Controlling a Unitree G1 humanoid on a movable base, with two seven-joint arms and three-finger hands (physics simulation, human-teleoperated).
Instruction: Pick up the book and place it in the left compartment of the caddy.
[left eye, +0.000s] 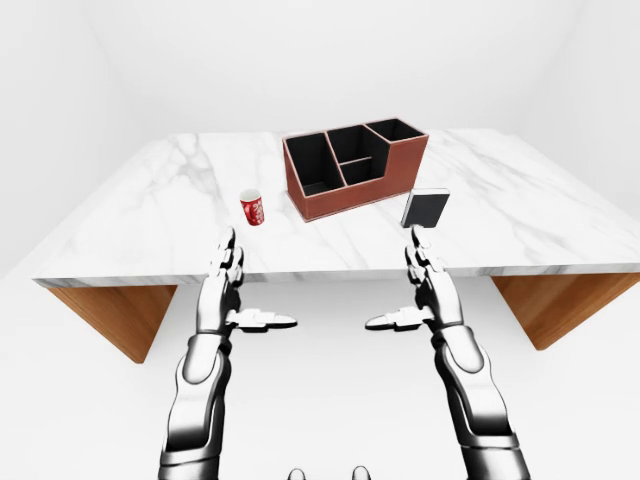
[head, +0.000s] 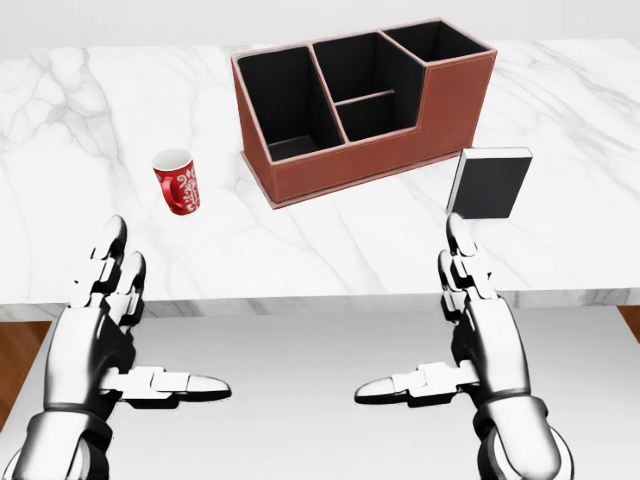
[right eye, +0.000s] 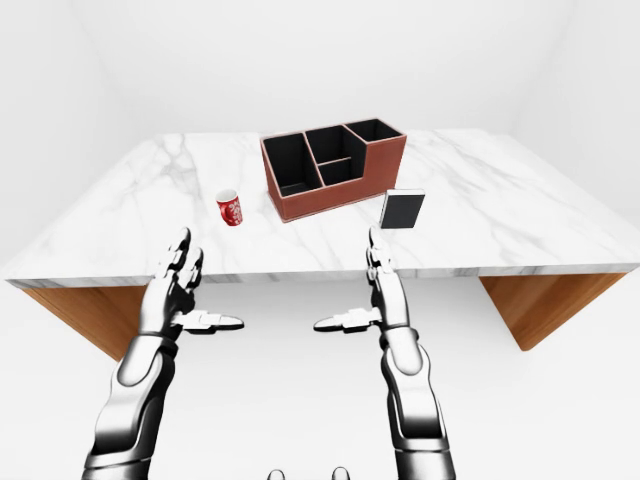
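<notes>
Marble table (head: 560, 110) carries everything; landmark is the caddy (head: 365, 105), brown outside, black inside, sitting at the table's middle and skewed so its long axis runs from lower left to upper right in the head view. Its left compartment (head: 285, 105) is the big open one at the caddy's left end, empty as far as visible. Book (head: 489, 183) stands just beside the caddy's right end, toward the table's near edge, dark cover facing the camera, pale page edge on top, long axis roughly upright; not touching the caddy from what shows. Right hand (head: 470, 340) sits directly below the book in the head view, off the table edge, fingers spread wide, thumb out, holding nothing; clearly the nearer hand, so I'd judge the reach goes straight up-view from it. Left hand (head: 110, 335) also wide and empty, below the red cup (head: 177, 181), which stands left of the caddy. Cup has a white pattern, no readable text; no brand or title visible on book or caddy.
</notes>
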